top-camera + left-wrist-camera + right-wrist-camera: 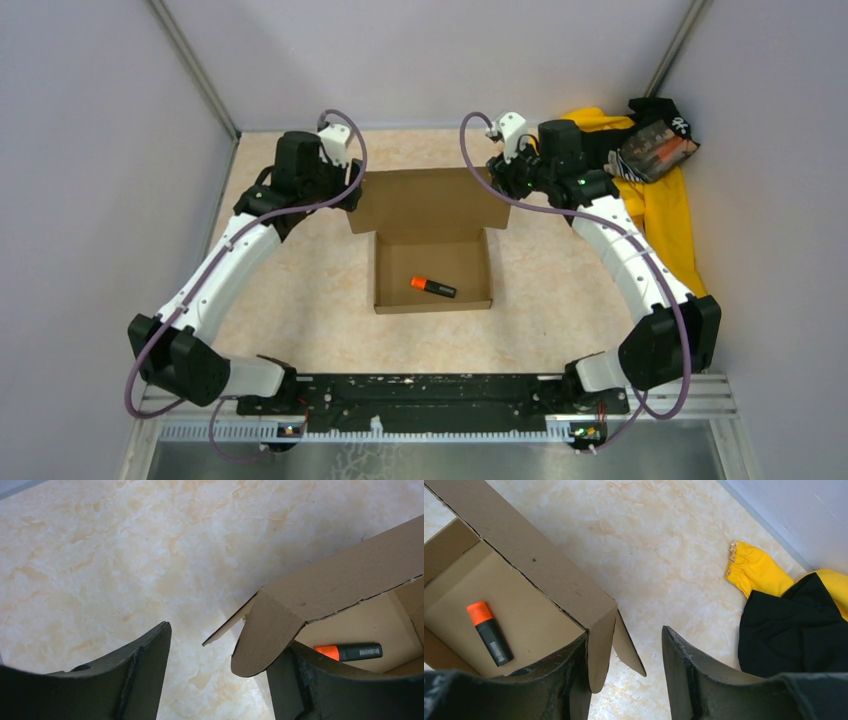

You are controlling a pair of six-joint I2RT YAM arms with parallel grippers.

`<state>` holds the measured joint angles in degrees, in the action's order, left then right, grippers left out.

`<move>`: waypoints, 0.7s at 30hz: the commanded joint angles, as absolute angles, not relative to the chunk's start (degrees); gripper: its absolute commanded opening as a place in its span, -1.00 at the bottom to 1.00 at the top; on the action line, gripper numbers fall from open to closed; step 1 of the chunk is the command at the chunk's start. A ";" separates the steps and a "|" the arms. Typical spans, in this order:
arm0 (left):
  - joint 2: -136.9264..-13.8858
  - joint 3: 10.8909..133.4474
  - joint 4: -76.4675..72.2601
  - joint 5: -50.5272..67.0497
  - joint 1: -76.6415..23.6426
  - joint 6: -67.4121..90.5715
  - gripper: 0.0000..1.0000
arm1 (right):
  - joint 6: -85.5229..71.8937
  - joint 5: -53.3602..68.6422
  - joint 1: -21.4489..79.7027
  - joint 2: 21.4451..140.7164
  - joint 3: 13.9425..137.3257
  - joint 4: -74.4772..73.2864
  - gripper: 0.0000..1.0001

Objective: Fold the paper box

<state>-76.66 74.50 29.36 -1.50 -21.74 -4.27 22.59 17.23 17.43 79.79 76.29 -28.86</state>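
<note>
1. The paper box (pixel 432 262) is seen in the middle of the table (pixel 300 310), between the two arms; its shallow tray is open upward, and its lid panel is raised along the far side, with a small flap at each end.
2. A marker (pixel 433 287) with an orange cap and a black body is laid on the tray floor; it is set at a slant, apart from the walls.
3. The left gripper (pixel 227 637) is placed at the far left corner of the box; its jaws are spread wide; the rounded end flap of the lid is found between them, close against the finger (pixel 310 685) on the tray side; the other finger (pixel 145 675) is seen well apart from the cardboard, over bare table; nothing is clamped.
4. The right gripper (pixel 624 632) is placed at the far right corner of the box; its jaws are parted, less widely than the left ones; the end flap there is found between them, just beside the tray-side finger (pixel 569 680); whether flap and finger touch cannot be told; no grip is made on the cardboard.
5. A pile of yellow and black clothing (pixel 660 200) is heaped at the far right corner of the table, near the right arm and apart from the box.
</note>
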 commanded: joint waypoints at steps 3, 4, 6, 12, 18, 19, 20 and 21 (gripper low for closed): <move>-77.03 76.51 30.32 -0.27 -21.52 -5.54 0.40 | 23.38 18.28 16.81 78.57 77.26 -27.44 -0.08; -76.96 76.54 30.20 1.22 -21.53 -5.52 0.40 | 23.30 18.28 16.86 78.66 77.28 -27.45 -0.09; -76.95 76.52 30.29 1.68 -21.50 -5.45 0.37 | 23.29 18.37 16.79 78.81 77.33 -27.44 -0.12; -77.35 76.44 30.28 2.77 -21.53 -5.41 0.27 | 22.96 17.99 16.79 79.10 77.18 -27.68 -0.21; -78.14 76.55 30.25 2.86 -21.48 -5.28 0.18 | 22.94 17.42 16.79 79.39 76.86 -27.69 -0.24; -78.24 76.54 30.25 2.84 -21.48 -5.27 0.17 | 22.94 17.40 16.79 79.41 76.76 -27.69 -0.25; -78.24 76.51 30.24 2.85 -21.49 -5.28 0.15 | 22.85 17.40 16.81 79.43 76.73 -27.62 -0.25; -78.38 76.51 30.15 2.89 -21.53 -5.27 0.12 | 22.80 17.40 16.79 79.49 76.78 -27.67 -0.26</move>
